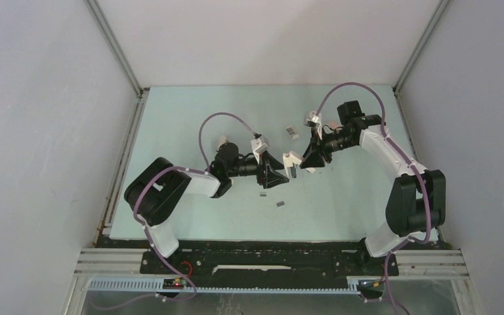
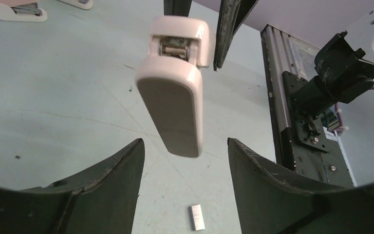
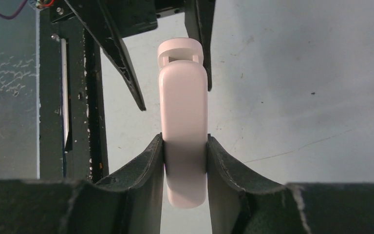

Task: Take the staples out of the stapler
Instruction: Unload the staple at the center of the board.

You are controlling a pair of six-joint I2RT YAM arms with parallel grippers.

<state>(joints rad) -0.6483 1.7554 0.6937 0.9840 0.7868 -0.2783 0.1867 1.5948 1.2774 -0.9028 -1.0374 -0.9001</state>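
Above the green bench [image 1: 190, 118], right tool [image 3: 184, 138] clamps the stapler [image 3: 182, 97], left tool [image 2: 185, 141] gapes around it; an off-centre squeeze could twist it free.

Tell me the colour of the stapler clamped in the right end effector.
Pale pink, nearly white; the stapler shows best in the right wrist view.

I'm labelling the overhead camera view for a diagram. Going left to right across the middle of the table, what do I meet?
In order: left arm's elbow → left gripper, open → pale stapler → right gripper, shut on it → right arm's elbow.
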